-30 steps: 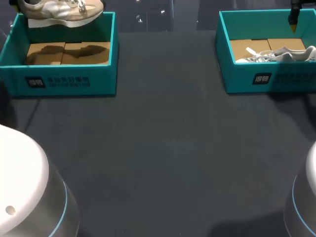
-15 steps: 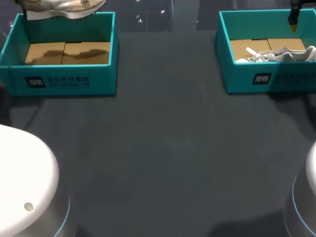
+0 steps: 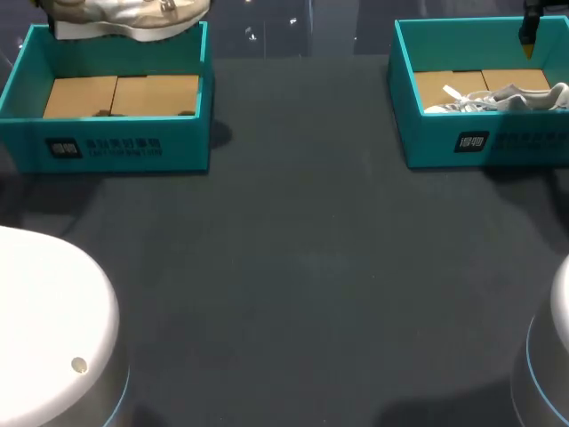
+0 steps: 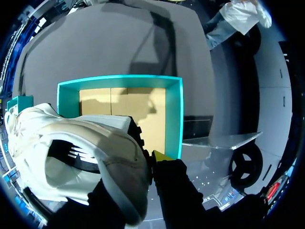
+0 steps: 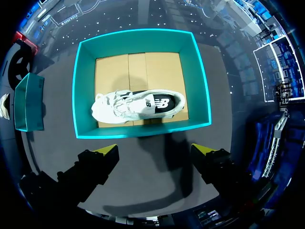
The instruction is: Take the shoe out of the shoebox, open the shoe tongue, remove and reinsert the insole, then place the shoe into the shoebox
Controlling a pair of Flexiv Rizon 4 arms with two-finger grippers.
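The cream-and-silver trainer (image 3: 124,16) has risen and drifted right over the last second. Its shadow has slid off the box floor beneath it, and the left arm's smooth white domed base (image 3: 44,329) has swung round.

Closest to me, that dome and the rounded pale-grey base of the right arm (image 3: 551,356) flank the bench (image 3: 302,267), a dull, flat charcoal surface.

Further back on the left sits the left teal cardboard shoebox (image 3: 116,147), thin-walled and square-cornered. Its floor is plain brown cardboard flaps meeting at a seam.

Opposite it stands the right teal cardboard shoebox (image 3: 480,142), built the same way. Inside, a white mesh trainer (image 3: 511,96) sits upright on the brown flaps, its laces loose and curling.

The right hand (image 5: 155,151) hangs above that box with its dark fingers spread wide and nothing between them.

Farthest off, the left hand (image 4: 143,164) pinches the cream-and-silver trainer at its padded heel. One yellow tip shows against the heel, while the other finger is hidden behind the upper. The trainer hangs in the air over the far wall of the left box, its chunky white sole facing down.
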